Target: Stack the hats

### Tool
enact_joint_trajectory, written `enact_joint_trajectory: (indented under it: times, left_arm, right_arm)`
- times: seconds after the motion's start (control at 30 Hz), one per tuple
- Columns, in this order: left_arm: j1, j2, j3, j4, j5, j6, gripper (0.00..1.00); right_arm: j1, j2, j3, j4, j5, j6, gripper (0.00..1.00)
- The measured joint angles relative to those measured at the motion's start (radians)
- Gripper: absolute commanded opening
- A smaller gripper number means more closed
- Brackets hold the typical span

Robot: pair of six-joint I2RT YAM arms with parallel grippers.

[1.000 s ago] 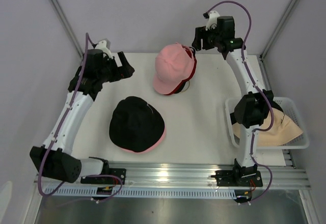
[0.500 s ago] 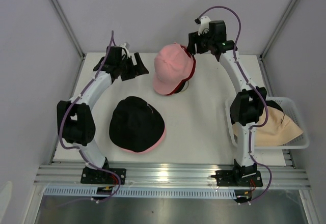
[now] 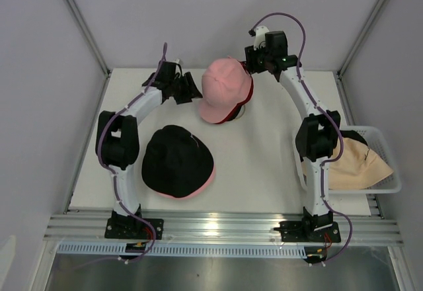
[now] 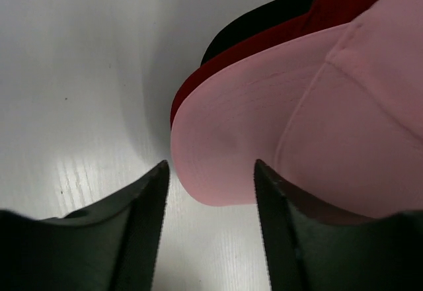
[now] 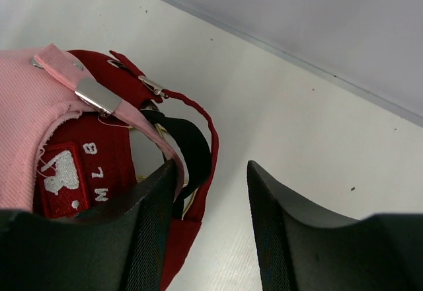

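A pink baseball cap (image 3: 223, 91) tops a red cap and a black cap at the back centre. My left gripper (image 3: 192, 91) is open at the left edge of the stack. In the left wrist view (image 4: 210, 166) the pink peak (image 4: 277, 139) reaches between the jaws, with the red peak (image 4: 264, 43) under it. My right gripper (image 3: 254, 59) is half open behind the stack. In the right wrist view (image 5: 211, 166) its left finger touches the pink strap (image 5: 99, 96) beside the red cap (image 5: 73, 172). A black bucket hat (image 3: 176, 159) lies on a pink one at front left.
A white mesh basket (image 3: 390, 186) at the right edge holds a cream hat (image 3: 357, 166). Grey walls close in the back and sides. The metal rail with the arm bases (image 3: 225, 228) runs along the front.
My left gripper has swung right, from the back left corner up to the pink cap's peak. My right gripper has moved left and closer to the back of the cap stack.
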Motion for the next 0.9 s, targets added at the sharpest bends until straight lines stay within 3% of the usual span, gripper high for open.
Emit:
enact_joint_trajectory:
  times: [0.07, 0.33, 0.9]
  left_arm:
    - [-0.01, 0.026, 0.0, -0.008, -0.011, -0.015, 0.49]
    - [-0.02, 0.086, 0.001, -0.04, -0.056, -0.035, 0.44]
    - [-0.058, 0.145, 0.021, -0.032, -0.077, -0.056, 0.47]
  right_arm:
    - [0.001, 0.0, -0.006, 0.012, 0.008, 0.0, 0.5]
    - [0.0, 0.0, -0.051, 0.068, 0.024, 0.02, 0.51]
    - [-0.034, -0.061, -0.216, 0.217, 0.002, 0.132, 0.59]
